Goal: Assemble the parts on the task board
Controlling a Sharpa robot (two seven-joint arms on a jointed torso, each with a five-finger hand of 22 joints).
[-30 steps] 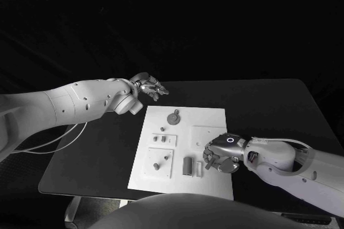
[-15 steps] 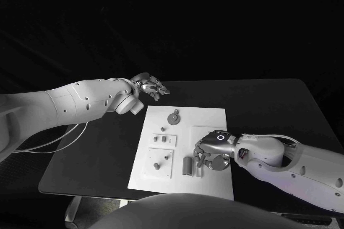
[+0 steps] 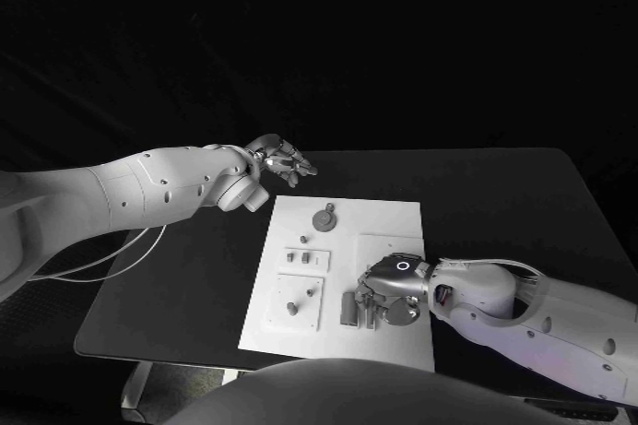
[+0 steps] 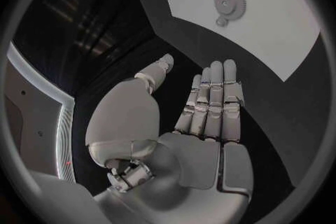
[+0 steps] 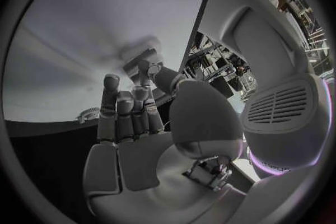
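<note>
R hand (image 3: 388, 291), fingers closed on small grey part, hovers over task board (image 3: 385, 222) beside upright grey parts (image 3: 349, 308).

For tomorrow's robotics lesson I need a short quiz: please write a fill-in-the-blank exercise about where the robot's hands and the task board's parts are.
1. The task board is a plate coloured ____.
2. The hand down over the board's near end is the robot's ____ hand.
3. The left hand is raised beyond the board's far left corner and holds ____.
4. The round toothed part near the board's far end is a ____.

Missing words: white; right; nothing; gear
</note>
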